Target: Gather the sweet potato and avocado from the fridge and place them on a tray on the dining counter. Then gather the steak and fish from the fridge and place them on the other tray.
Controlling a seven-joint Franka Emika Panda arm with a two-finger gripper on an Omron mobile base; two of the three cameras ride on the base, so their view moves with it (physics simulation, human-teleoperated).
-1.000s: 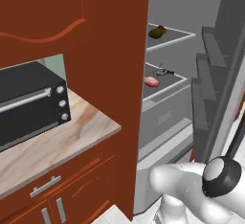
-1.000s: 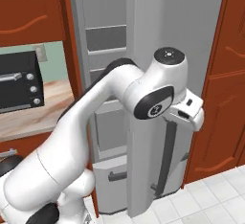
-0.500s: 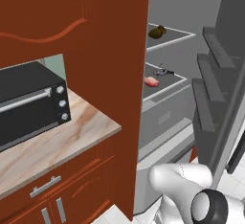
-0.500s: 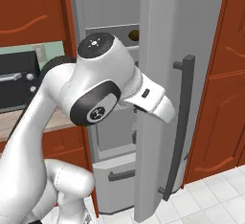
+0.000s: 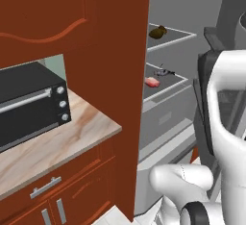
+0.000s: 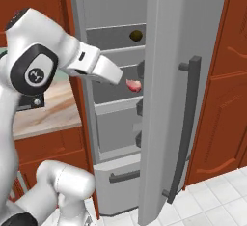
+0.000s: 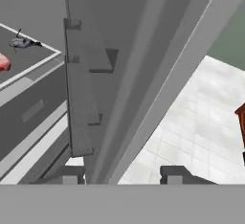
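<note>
Silver-grey fridge (image 5: 182, 36), left base view, centre to right of frame: door swung open, pale shelves exposed. Steak (image 5: 153, 81), small and red-pink, lies on the middle shelf at frame centre; fish (image 5: 165, 71), small, grey and dark, lies just behind it on the same shelf. Dark olive-brown lump (image 5: 157, 31) sits on the upper shelf. Black toaster oven (image 5: 29, 101) stands on the wall counter (image 5: 72, 137), left of frame. White arm rises at right edge.

Right base view: fridge door (image 6: 178, 99) with dark handle (image 6: 185, 123) fills centre-right. Steak (image 6: 133, 85) on the middle shelf at centre; round dark lump (image 6: 136, 35) above it. Arm's forearm points toward the shelves.

Hand view: gripper (image 7: 122, 175) at bottom, tips well apart with nothing between them, beside the door's inner edge. Steak (image 7: 3, 62) at left edge; fish (image 7: 21, 42) above it.
</note>
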